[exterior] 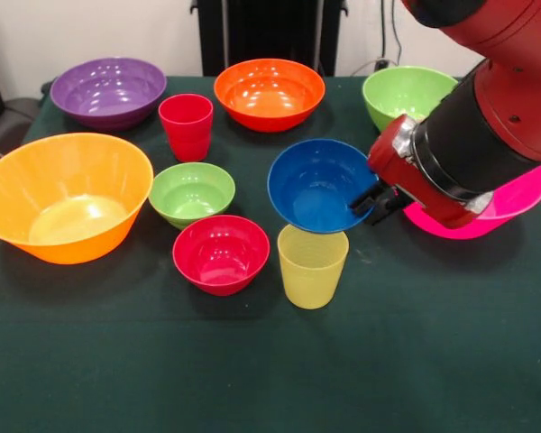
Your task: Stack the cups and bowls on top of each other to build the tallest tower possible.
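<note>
Bright overhead light, glossy glare

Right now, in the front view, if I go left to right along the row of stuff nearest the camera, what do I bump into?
Large orange-yellow bowl → small green bowl → small red bowl → yellow cup.

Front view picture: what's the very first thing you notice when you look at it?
The big red and black arm reaching in from the right grabs the eye first, its tool pinching the rim of the small blue bowl, lifted and tilted just above the yellow cup. Next is the large orange-yellow bowl at the left, biggest of the bright bowls on the dark green table.
</note>
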